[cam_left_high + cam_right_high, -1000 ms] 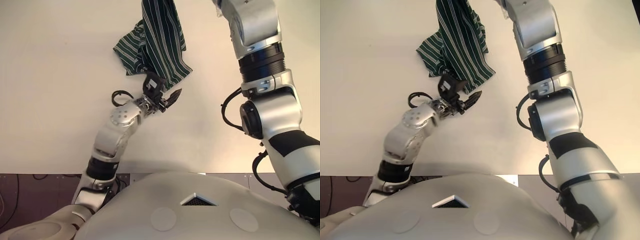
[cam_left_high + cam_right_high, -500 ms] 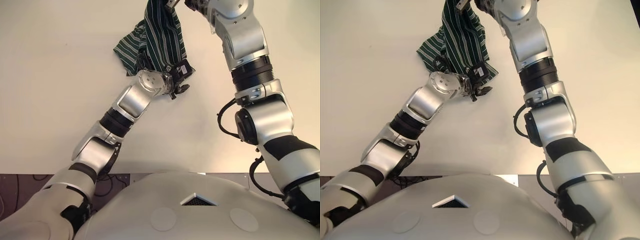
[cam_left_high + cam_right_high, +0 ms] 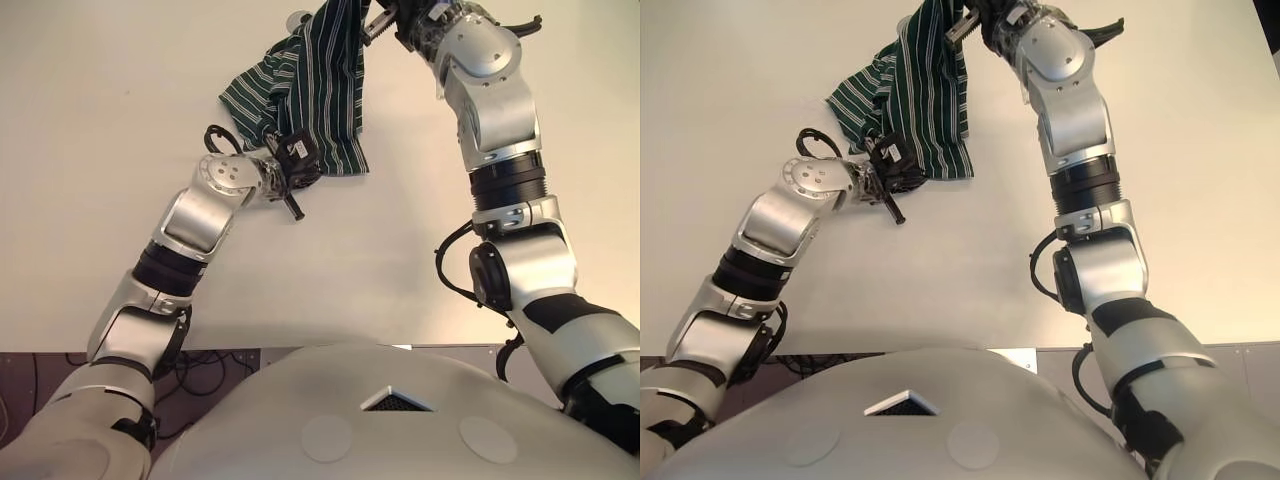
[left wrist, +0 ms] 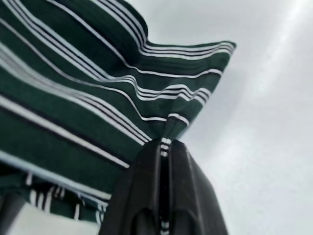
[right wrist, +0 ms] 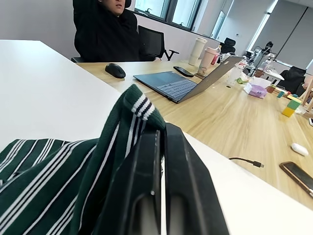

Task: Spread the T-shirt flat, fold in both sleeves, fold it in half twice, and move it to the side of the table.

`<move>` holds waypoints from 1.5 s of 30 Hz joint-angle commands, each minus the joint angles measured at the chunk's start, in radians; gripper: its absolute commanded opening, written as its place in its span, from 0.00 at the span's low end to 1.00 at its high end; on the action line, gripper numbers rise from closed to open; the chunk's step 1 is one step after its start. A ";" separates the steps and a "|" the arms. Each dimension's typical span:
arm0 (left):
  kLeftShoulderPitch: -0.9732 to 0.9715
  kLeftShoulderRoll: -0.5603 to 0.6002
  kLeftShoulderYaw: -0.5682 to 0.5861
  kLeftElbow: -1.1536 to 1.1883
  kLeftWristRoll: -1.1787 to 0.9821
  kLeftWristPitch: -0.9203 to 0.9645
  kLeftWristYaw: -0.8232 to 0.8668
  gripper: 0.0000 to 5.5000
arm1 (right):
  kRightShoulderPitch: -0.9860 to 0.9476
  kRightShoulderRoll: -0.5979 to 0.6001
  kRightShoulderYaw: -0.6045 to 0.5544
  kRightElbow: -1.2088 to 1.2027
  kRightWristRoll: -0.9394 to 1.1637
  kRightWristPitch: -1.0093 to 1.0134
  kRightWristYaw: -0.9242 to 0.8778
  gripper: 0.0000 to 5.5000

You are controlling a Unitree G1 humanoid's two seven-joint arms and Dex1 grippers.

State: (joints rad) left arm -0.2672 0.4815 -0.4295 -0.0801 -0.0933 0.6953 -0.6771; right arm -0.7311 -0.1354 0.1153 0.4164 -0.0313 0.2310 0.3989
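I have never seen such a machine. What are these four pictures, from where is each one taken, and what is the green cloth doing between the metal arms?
This is a humanoid robot with two arms; each ends in a two-fingered claw. The two wide pictures come from cameras in its head, looking down over a white table. The two close pictures come from cameras on its wrists. The left claw pinches one edge of the green striped T-shirt; the right claw, farther across the table, pinches a ribbed edge. The shirt is bunched, not yet spread flat.
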 commanded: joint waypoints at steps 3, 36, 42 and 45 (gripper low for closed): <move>0.262 0.105 0.178 -0.145 -0.136 -0.074 -0.079 0.00 | 0.021 -0.032 -0.066 -0.012 0.034 0.056 -0.016 0.00; -1.266 -0.036 0.715 1.384 -0.228 -0.535 0.213 0.00 | -0.827 -0.256 -0.398 0.847 0.261 -0.252 0.000 0.00; -1.338 -0.026 0.736 1.401 -0.198 -0.548 0.121 0.00 | -0.867 -0.293 -0.409 0.874 0.243 -0.275 0.036 0.00; -1.292 0.011 0.707 1.376 -0.181 -0.475 -0.088 0.00 | -0.815 -0.322 -0.382 0.842 0.234 -0.238 0.187 0.00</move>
State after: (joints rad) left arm -1.5829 0.4601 0.2965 1.3167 -0.2888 0.1739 -0.6497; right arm -1.5667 -0.4298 -0.2849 1.2852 0.2170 -0.0344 0.5010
